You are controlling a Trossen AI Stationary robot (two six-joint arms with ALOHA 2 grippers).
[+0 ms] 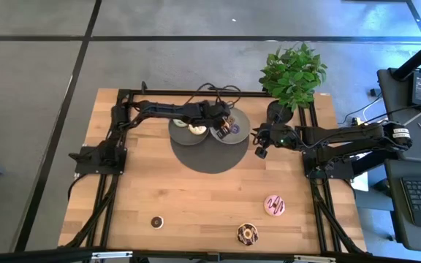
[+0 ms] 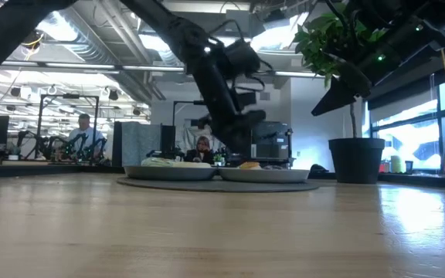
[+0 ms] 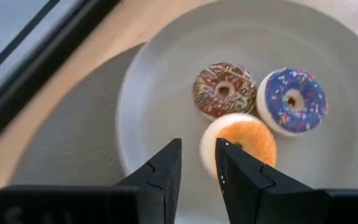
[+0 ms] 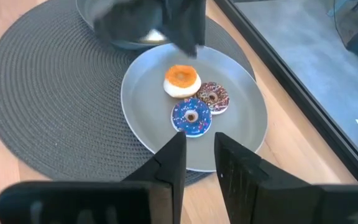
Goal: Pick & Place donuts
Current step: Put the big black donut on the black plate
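Left gripper (image 3: 197,163) above grey plate (image 3: 166,81), fingers slightly apart, empty; orange donut (image 3: 244,138) just ahead, beside sprinkled brown (image 3: 224,89) and purple (image 3: 293,99) ones. Right gripper (image 4: 196,158) narrow, empty, hovering beside mat (image 4: 36,99). Only overhead view shows pink donut (image 1: 274,205), chocolate donut (image 1: 247,234), dark small donut (image 1: 157,221) on table (image 1: 196,197).

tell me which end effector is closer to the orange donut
Left. The left end effector hangs right over the orange donut on its grey plate, fingers apart and empty. The right end effector waits off the mat's right edge.
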